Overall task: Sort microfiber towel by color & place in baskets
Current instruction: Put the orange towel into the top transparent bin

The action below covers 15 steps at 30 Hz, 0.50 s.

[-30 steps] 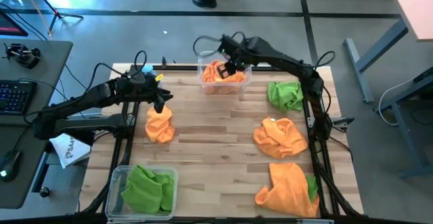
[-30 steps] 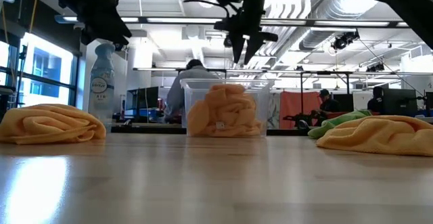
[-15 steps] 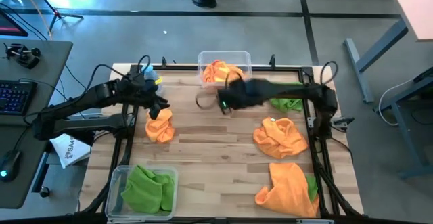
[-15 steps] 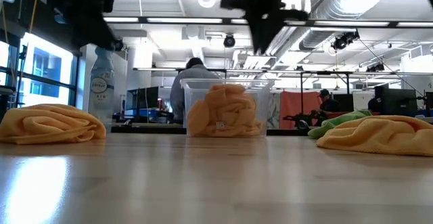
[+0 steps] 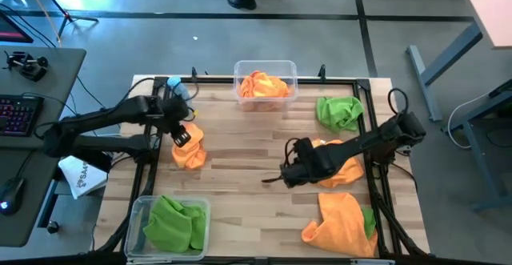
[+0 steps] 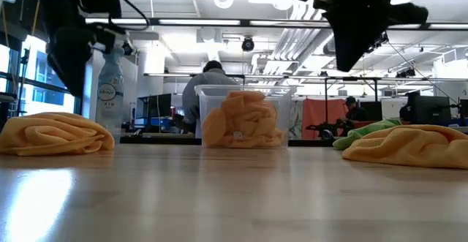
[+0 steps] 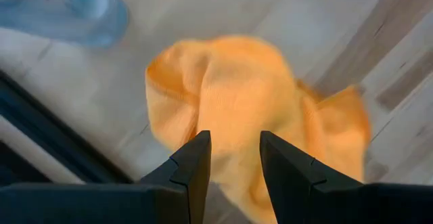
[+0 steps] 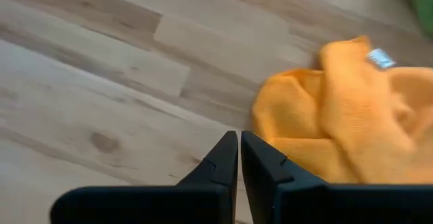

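The wooden worktop (image 5: 240, 157) stands in an open workshop hall, with people at benches beyond. The far basket (image 5: 265, 81) holds orange cloth; the near basket (image 5: 170, 222) holds green towels. Loose on the boards lie three orange towels: one at the left (image 5: 189, 147), one at centre right (image 5: 332, 161), a spread one at the near right edge (image 5: 340, 219) (a green scrap shows beside it), plus a green towel (image 5: 337, 113) at the far right. The left gripper (image 7: 233, 158) hovers directly over the left orange towel, fingers apart and empty. The right gripper (image 8: 238, 158) hovers over bare wood just beside the centre-right orange towel, fingers together, holding nothing. Recommended practice for the left pick: descend vertically onto the highest fold, close fully on a thick bunch, and lift clear before crossing toward the far basket, avoiding the spray bottle (image 5: 178, 86) nearby.
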Tool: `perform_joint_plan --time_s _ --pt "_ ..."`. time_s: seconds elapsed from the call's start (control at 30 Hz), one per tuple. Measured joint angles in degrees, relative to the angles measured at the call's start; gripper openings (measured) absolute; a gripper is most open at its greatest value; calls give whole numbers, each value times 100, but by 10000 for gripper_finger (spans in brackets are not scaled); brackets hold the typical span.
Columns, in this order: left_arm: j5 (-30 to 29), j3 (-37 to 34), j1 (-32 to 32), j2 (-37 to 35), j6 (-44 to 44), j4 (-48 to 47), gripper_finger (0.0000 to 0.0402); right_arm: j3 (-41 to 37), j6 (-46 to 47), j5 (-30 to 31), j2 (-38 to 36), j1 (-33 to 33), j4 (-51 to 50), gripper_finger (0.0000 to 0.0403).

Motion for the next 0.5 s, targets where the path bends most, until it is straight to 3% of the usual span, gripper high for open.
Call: perform_joint_plan --time_s 0.27,0.5 --pt "293 0 -2 879 270 -158 117 -369 -108 60 -2 92 374 14" --pt "306 -2 -2 1355 270 -69 117 -405 -904 454 -2 88 239 14"
